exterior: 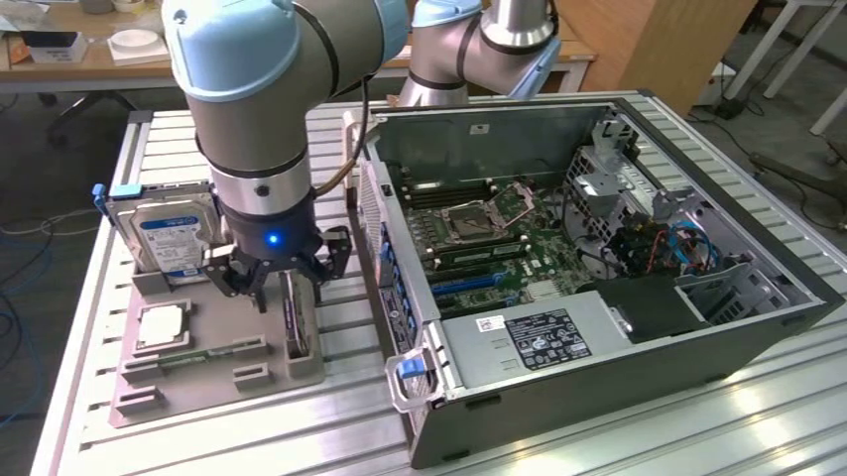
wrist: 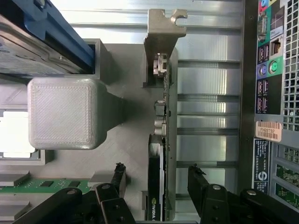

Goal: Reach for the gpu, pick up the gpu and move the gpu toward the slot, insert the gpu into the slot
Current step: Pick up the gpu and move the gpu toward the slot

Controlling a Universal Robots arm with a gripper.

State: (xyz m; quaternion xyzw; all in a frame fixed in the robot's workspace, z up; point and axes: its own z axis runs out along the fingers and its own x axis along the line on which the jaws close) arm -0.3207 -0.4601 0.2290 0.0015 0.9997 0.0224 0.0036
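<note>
**A:** Gripper (exterior: 281, 290) is low over the GPU (exterior: 298, 325), jaws wide, holding nothing. Reach step, nearly done imo.

**B:** Card's where?

**A:** On edge in the gray holder (exterior: 218, 382), next to the hard drive (exterior: 170, 236), just outside the PC case (exterior: 596, 327).

**B:** Grab needs?

**A:** Pads square on both faces, I'd say. Wrist cam shows it: fingers (wrist: 198, 179) either side of the card, gaps both sides, metal bracket (wrist: 164, 28) at the far end. Ext. view adds the motherboard (exterior: 517, 238).

Upright gpu (exterior: 300, 327) sits in tray (exterior: 212, 385) beside case (exterior: 596, 397).
</note>
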